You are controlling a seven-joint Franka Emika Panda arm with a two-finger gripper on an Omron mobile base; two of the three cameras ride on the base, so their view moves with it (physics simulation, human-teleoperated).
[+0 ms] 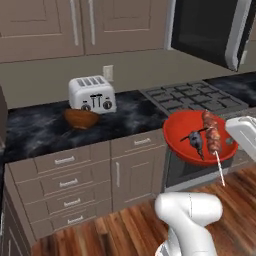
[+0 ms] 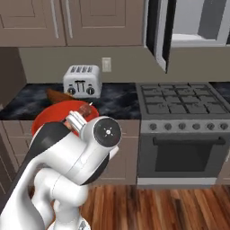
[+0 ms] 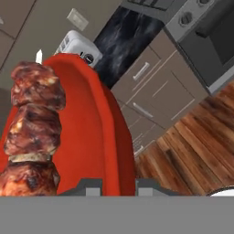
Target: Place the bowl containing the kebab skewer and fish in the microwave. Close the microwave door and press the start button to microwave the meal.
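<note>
A glossy red bowl [image 1: 182, 137] carries a kebab skewer [image 1: 212, 134] of rough, glistening meat on a pale stick. Centre left, a polished metal toaster [image 1: 92, 93] stands on dark marbled countertop [image 1: 35, 127] beside a wooden bowl [image 1: 81, 118]; wood-grain flooring [image 1: 125, 230] below.

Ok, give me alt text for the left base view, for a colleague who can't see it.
A red bowl holding a kebab skewer and a small dark fish is lifted in the air in front of the stove. A silver toaster and a brown wooden bowl sit on the dark counter; the microwave door hangs open above.
</note>
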